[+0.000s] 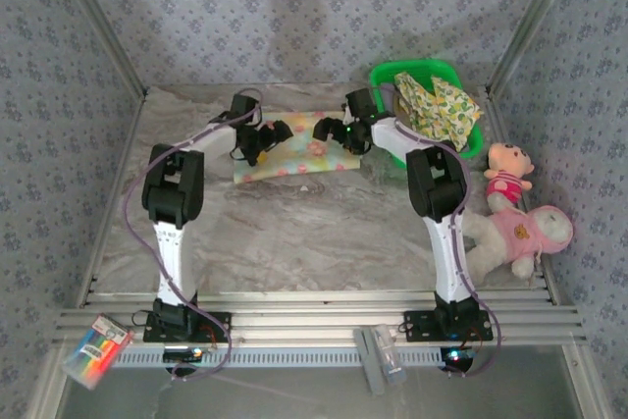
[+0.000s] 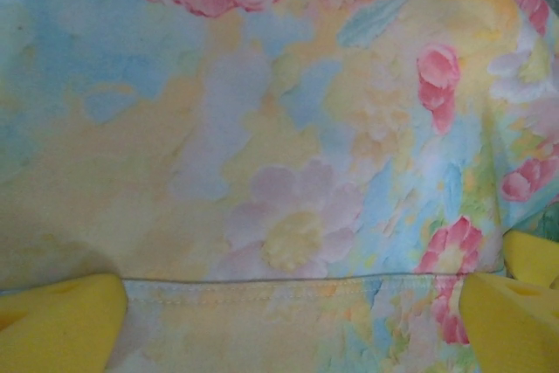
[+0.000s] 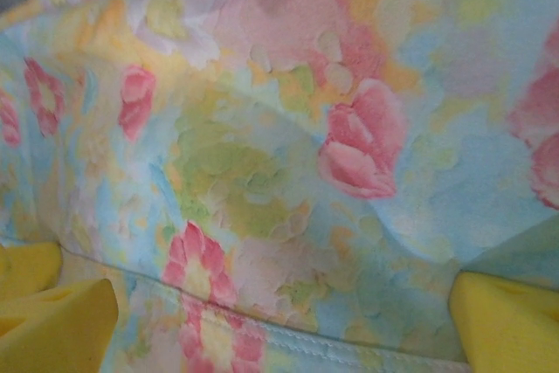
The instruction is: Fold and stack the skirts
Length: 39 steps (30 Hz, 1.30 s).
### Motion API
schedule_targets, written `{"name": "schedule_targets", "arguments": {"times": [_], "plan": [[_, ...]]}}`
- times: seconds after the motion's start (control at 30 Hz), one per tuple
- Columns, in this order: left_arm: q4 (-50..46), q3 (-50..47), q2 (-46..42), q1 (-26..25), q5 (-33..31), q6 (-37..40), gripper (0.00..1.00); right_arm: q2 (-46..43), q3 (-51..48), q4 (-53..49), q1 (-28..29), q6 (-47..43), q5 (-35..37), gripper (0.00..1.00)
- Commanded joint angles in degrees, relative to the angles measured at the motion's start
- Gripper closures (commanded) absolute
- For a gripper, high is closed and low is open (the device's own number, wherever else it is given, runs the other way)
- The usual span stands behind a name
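One skirt [image 1: 294,162] lies at the table's [image 1: 294,233] far edge. A second skirt [image 1: 442,105] lies in the basket [image 1: 412,70], at the far right corner.

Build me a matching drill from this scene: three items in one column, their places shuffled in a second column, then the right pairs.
Items
1. floral skirt
2. fruit-print skirt
3. large pink plush toy

Places
A. piled in the green basket
B. slumped at the right edge of the table
C. spread flat, far middle of the table

Pairs: 1-C, 2-A, 3-B
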Motion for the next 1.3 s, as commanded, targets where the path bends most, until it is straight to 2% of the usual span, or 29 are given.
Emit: {"name": "schedule_targets", "arguments": {"times": [0.0,0.2,0.37,0.53,0.7,0.77,0.8,0.9,0.97,1.07,1.13,1.2,1.27], "plan": [[-4.3,-10.7,-3.7,-1.1,-0.4,-0.9,0.0,-5.8,-10.2,-6.0,1.8,-0.1,-0.6,0.0],[-6.4,-23.5,-14.8,-4.8,-4.0,-0.7,0.0,-18.4,-29.0,-2.4,4.0,7.5,0.8,0.0],[-11.0,-27.5,-22.4,-7.1,-5.4,-1.4,0.0,-30.4,-42.1,3.4,6.2,12.4,5.0,0.0],[-15.2,-24.2,-30.2,-7.2,-10.0,-0.4,0.0,-40.2,-42.3,1.1,7.0,9.7,17.3,0.0],[-14.1,-20.5,-30.8,-6.5,-10.3,-1.2,0.0,-42.7,-36.5,-2.4,12.2,-3.1,33.7,0.0],[-13.9,-18.3,-28.9,-6.2,-9.1,-0.8,0.0,-42.4,-36.2,0.3,12.3,-5.5,31.5,0.0],[-13.9,-17.1,-27.7,-6.2,-8.6,-0.7,0.0,-42.1,-36.3,1.7,11.2,-2.6,29.7,0.0],[-13.3,-14.0,-23.8,-5.9,-7.3,-0.9,0.0,-40.2,-37.6,11.4,6.1,-3.3,11.3,0.0],[-13.2,-11.7,-20.9,-5.6,-6.9,-1.5,0.0,-37.0,-35.2,10.7,5.9,-3.5,9.4,0.01],[-11.2,-9.4,-17.3,-5.2,-6.1,-2.9,0.0,-32.0,-31.6,7.3,6.1,-2.5,7.0,0.1],[-8.7,-8.5,-15.2,-4.7,-5.3,-3.7,0.0,-30.3,-31.6,9.4,6.0,-0.9,5.2,0.15],[-7.0,-6.9,-12.5,-3.9,-5.2,-4.1,0.0,-28.4,-31.6,11.6,5.9,-0.5,3.5,0.25],[-6.3,-5.3,-10.0,-3.0,-5.7,-4.3,0.0,-26.1,-31.6,12.4,5.7,-0.8,2.3,0.42]]}}
